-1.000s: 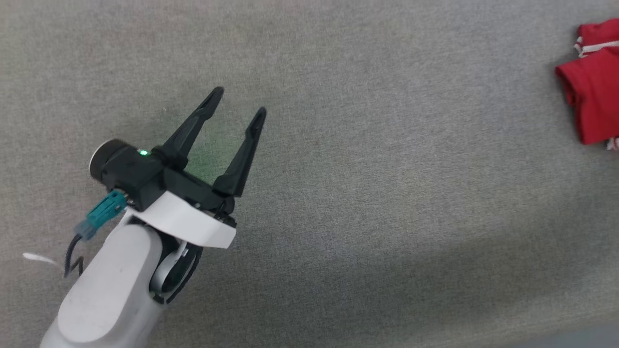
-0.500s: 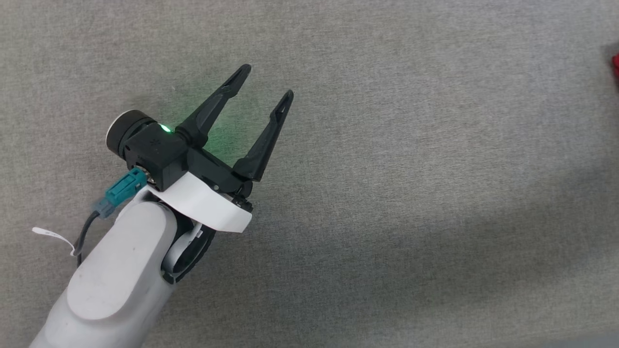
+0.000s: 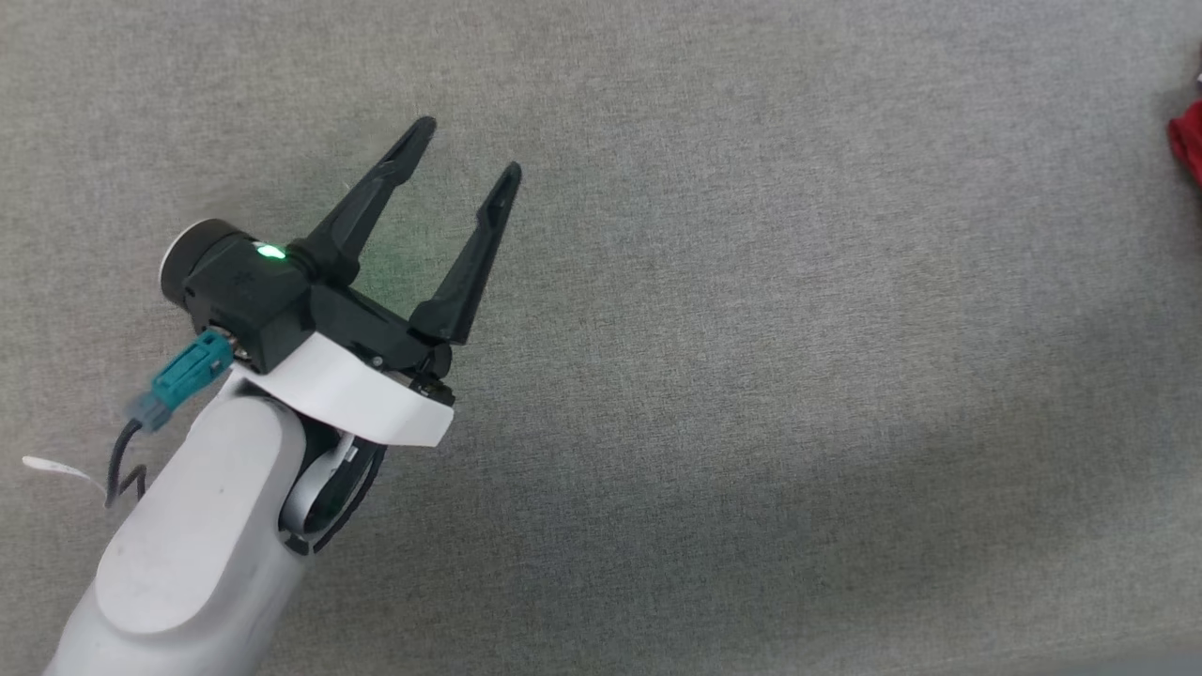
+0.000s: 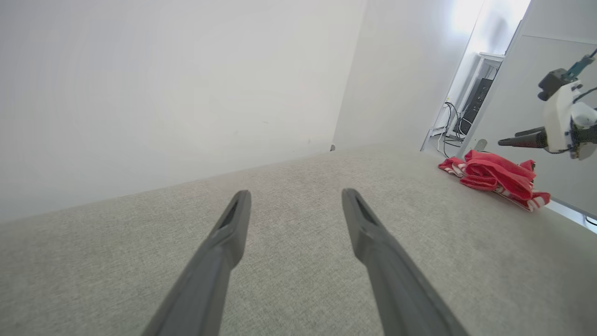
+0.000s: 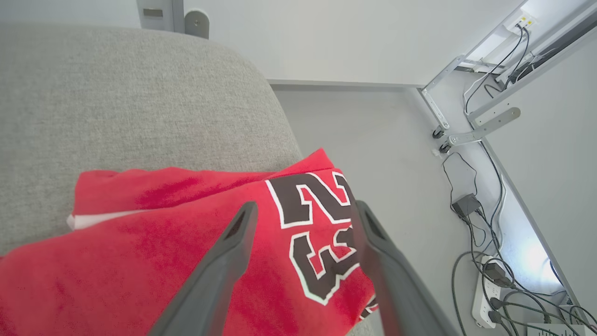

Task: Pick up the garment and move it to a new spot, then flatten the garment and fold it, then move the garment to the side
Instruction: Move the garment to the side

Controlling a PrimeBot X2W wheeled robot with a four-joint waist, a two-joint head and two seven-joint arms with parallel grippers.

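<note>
The garment (image 5: 154,233), a red jersey with a black white-outlined "23" (image 5: 317,224), lies bunched at the rounded corner of the grey fabric surface (image 5: 116,107). My right gripper (image 5: 305,207) is open just above it, one finger on each side of the print, and holds nothing. In the left wrist view the garment (image 4: 494,175) lies far off to the right with the right gripper (image 4: 524,138) hovering over it. My left gripper (image 3: 467,150) stands open and empty over bare fabric at the left. A sliver of the garment (image 3: 1188,145) shows at the head view's right edge.
The grey surface (image 3: 751,376) ends right beside the garment. Beyond that edge the floor holds cables and a power strip (image 5: 487,289). A white wall (image 4: 163,93) runs along the surface's far side, with a metal desk frame (image 5: 480,126) nearby.
The garment has slid almost out past the head view's right edge. The left gripper stays open, in nearly the same pose.
</note>
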